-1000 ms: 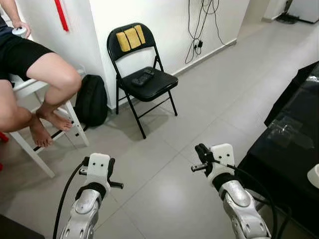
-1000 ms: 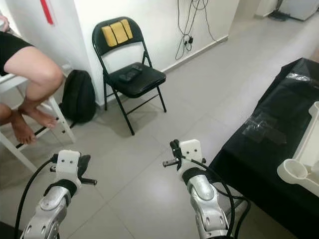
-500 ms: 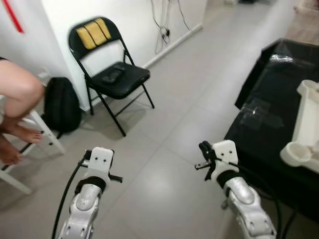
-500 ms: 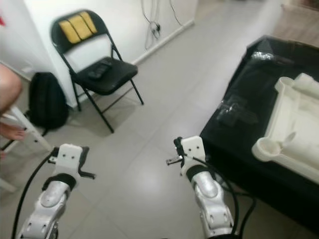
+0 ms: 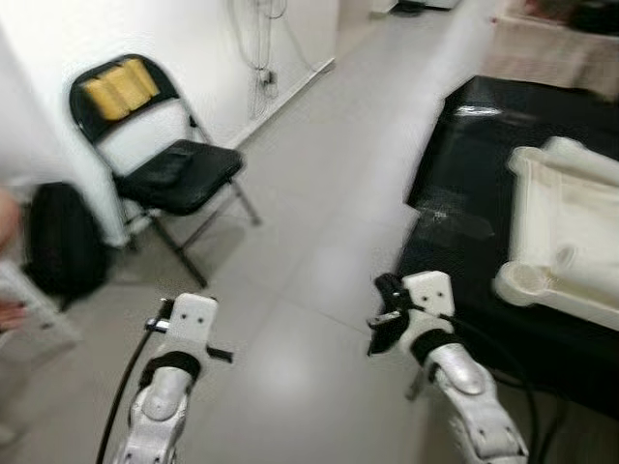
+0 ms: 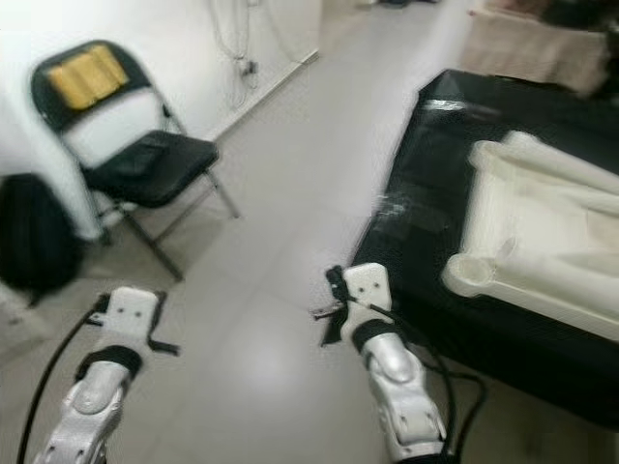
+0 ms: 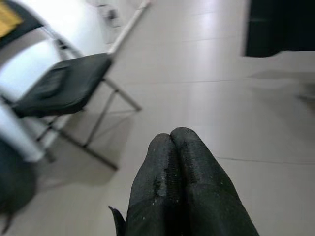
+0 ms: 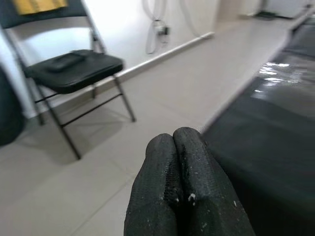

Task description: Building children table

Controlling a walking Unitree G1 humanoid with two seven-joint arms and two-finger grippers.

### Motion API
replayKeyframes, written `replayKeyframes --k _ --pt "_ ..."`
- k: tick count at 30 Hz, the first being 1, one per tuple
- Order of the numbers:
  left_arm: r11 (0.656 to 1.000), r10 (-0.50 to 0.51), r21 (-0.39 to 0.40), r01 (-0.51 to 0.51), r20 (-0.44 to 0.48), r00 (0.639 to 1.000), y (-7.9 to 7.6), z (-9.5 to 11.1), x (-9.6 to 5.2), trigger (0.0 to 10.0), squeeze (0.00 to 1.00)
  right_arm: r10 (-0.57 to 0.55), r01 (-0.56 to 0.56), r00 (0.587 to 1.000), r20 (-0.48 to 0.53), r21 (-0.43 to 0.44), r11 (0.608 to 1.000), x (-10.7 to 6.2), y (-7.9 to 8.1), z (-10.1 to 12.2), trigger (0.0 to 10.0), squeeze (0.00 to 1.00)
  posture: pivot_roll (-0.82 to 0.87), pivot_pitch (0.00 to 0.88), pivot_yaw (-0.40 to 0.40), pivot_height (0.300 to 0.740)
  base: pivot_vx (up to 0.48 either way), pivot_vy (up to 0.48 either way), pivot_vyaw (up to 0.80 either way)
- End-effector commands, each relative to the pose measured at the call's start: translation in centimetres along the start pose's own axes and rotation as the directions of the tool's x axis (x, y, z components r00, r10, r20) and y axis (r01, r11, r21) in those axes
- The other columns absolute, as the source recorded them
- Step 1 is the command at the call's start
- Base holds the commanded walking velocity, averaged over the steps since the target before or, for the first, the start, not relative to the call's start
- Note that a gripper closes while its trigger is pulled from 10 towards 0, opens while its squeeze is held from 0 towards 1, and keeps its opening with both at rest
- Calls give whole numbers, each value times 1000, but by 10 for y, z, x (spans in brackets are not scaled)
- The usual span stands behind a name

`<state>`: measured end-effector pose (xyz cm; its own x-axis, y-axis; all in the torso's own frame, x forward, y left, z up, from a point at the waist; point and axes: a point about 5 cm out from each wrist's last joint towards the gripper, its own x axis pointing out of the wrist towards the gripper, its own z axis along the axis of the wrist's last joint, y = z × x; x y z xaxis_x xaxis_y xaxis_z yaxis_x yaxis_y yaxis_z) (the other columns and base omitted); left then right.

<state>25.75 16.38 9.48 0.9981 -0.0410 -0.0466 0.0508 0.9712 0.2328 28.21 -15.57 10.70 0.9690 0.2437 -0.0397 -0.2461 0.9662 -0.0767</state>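
Since the earlier frame the camera has swung right, bringing the cream table frame [image 5: 566, 242] into view, upturned on the black-covered surface [image 5: 464, 193], probably ready for legs. The folding chair [image 5: 160, 174] stands by the wall. In the wrist views, left gripper [image 7: 177, 147] and right gripper [image 8: 179, 147] show rubbery black fingers pressed together, empty.
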Motion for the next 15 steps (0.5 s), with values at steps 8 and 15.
replayKeyframes --k 8,15 --pt "995 -41 -88 39 -23 999 -7 -5 -5 10000 0 11 -11 1000 10 16 1000 -1 4 -1 10000 0 0 84 -22 740 0 0 -781" --pt "995 -63 -71 63 7 998 -10 -1 -4 10000 0 20 -21 999 26 21 1000 4 6 1 10000 0 1 76 -21 740 0 0 -782"
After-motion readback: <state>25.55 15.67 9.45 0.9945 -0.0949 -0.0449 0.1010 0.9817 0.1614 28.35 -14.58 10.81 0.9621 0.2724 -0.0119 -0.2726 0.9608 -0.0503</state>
